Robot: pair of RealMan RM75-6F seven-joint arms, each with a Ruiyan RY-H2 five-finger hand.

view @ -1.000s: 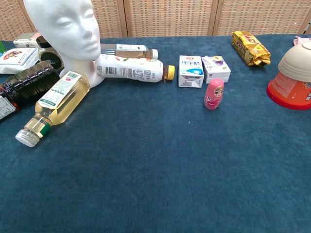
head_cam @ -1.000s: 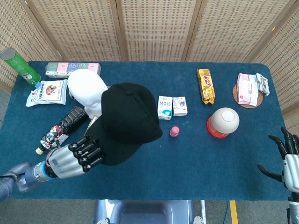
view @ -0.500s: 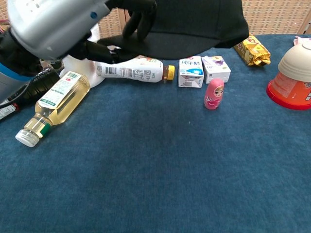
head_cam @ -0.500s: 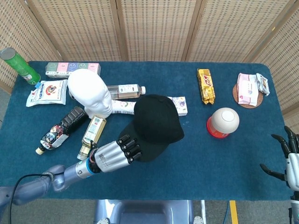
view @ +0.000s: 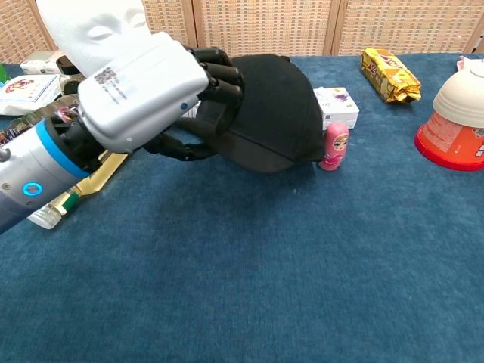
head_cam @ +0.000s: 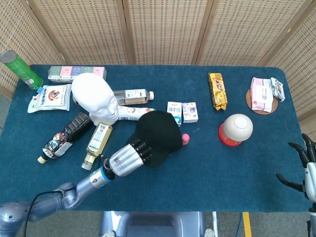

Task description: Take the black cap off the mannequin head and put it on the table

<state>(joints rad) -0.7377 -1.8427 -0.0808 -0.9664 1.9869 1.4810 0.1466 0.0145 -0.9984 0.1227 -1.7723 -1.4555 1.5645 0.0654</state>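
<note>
The black cap is off the white mannequin head and low over the blue table, just right of the head. My left hand grips the cap's near-left edge, fingers curled over the fabric. The cap's right side touches a small pink doll. My right hand hangs at the table's right edge, fingers spread, holding nothing.
Bottles lie beside the mannequin head. Two small milk cartons sit just behind the cap. A yellow snack pack, a red-and-cream lidded bowl, and packets on a coaster stand to the right.
My left hand has carried the cap from beside the mannequin head to the right and down toward the table, until it sits against the pink doll. The right hand has barely moved.
</note>
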